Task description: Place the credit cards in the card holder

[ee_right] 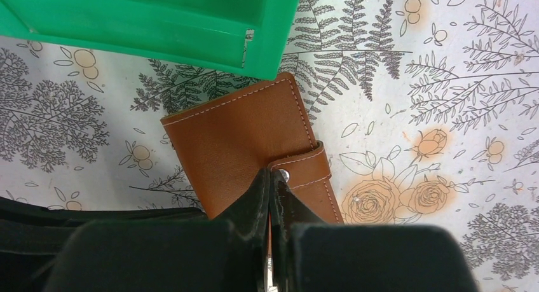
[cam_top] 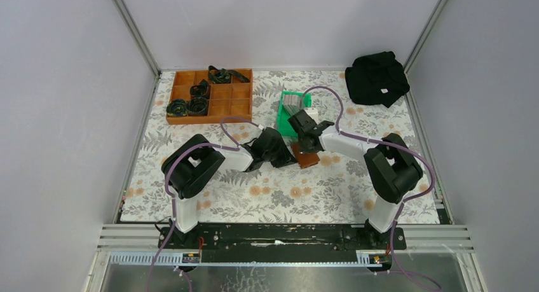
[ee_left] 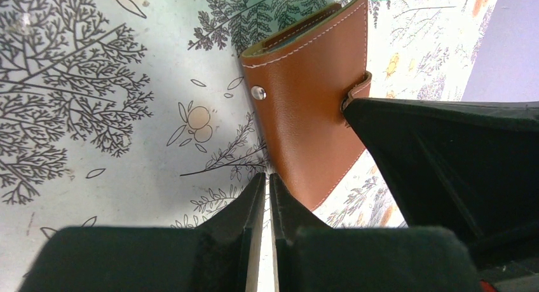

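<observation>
The card holder [cam_top: 306, 158], a brown leather wallet, lies folded on the floral table just in front of the green bin. It also shows in the left wrist view [ee_left: 305, 114] and the right wrist view [ee_right: 235, 146]. My right gripper [ee_right: 271, 175] is shut, its tips pinched at the edge of the snap tab [ee_right: 308, 168]. My left gripper [ee_left: 267, 179] is shut and empty, its tips against the wallet's near edge. The credit cards [cam_top: 291, 102] stand as a grey stack inside the bin.
The green bin [cam_top: 285, 117] sits just behind the wallet and fills the top of the right wrist view [ee_right: 159, 25]. A wooden compartment tray [cam_top: 230, 107] with black coiled items is at the back left. A black bag [cam_top: 377, 77] lies at the back right.
</observation>
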`<state>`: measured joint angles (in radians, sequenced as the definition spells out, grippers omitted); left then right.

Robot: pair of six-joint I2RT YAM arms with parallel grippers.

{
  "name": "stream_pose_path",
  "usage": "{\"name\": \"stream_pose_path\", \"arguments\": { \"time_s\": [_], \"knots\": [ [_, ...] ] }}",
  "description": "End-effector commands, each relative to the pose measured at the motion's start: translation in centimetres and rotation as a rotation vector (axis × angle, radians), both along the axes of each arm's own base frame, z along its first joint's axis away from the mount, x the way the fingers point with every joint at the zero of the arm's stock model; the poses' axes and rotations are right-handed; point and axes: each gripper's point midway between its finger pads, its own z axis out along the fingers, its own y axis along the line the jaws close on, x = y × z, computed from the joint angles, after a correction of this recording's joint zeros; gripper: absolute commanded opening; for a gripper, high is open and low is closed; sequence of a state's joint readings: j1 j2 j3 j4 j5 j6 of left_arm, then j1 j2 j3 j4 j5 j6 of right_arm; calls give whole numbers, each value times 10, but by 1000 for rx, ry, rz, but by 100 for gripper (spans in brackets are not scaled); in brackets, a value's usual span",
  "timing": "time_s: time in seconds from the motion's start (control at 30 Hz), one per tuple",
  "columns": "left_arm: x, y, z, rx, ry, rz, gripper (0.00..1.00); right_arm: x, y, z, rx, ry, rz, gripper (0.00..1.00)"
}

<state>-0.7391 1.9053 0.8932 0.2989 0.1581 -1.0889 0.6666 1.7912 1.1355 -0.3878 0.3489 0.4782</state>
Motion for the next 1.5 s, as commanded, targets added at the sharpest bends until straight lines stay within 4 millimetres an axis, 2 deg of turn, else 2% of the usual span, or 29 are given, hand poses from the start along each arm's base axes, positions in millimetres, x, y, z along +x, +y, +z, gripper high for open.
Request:
{"name": "stream_pose_path", "arguments": {
  "time_s": [0.0,0.17,0.23,0.3,0.4,0.43,0.5,0.57,0.67,0.77,0.9,1.03,1.1,1.17,1.23,1.27,1.3,1.47],
  "knots": [
    [-15,32,-49,167,94,14,14,-42,-28,-51,-48,181,-59,0],
    [-17,33,-51,172,100,18,14,-61,-35,-68,-33,228,-88,0],
    [-17,34,-51,175,102,18,14,-61,-36,-69,-25,225,-93,0],
    [-17,35,-50,179,100,21,14,-54,-32,-61,-20,200,-82,3],
    [-13,36,-42,191,80,28,14,-31,-21,-33,12,121,-49,17],
    [-10,37,-37,196,63,27,16,-24,-18,-24,11,101,-38,25],
    [-5,40,-30,222,26,24,24,-11,-13,-7,3,69,-19,36],
    [0,43,-22,249,-8,24,31,-2,-9,5,3,44,1,42],
    [8,50,-8,289,-60,35,41,10,-2,27,22,-6,20,48],
    [17,58,11,326,-115,47,46,21,3,56,40,-64,36,51],
    [20,80,39,396,-184,92,56,28,3,96,72,-163,44,54],
    [14,111,60,452,-237,170,62,27,-24,116,24,-250,1,62],
    [13,129,73,476,-279,227,65,23,-44,115,6,-263,-48,66],
    [10,145,86,495,-319,272,74,16,-62,113,8,-270,-89,71],
    [9,160,100,514,-359,320,77,10,-84,116,-17,-304,-141,76],
    [8,167,108,522,-379,339,95,6,-94,117,-32,-320,-164,80],
    [6,174,113,532,-395,361,99,2,-103,119,-48,-338,-186,83],
    [-4,212,138,570,-477,473,100,-23,-134,115,-110,-346,-280,98]
  ]
}}
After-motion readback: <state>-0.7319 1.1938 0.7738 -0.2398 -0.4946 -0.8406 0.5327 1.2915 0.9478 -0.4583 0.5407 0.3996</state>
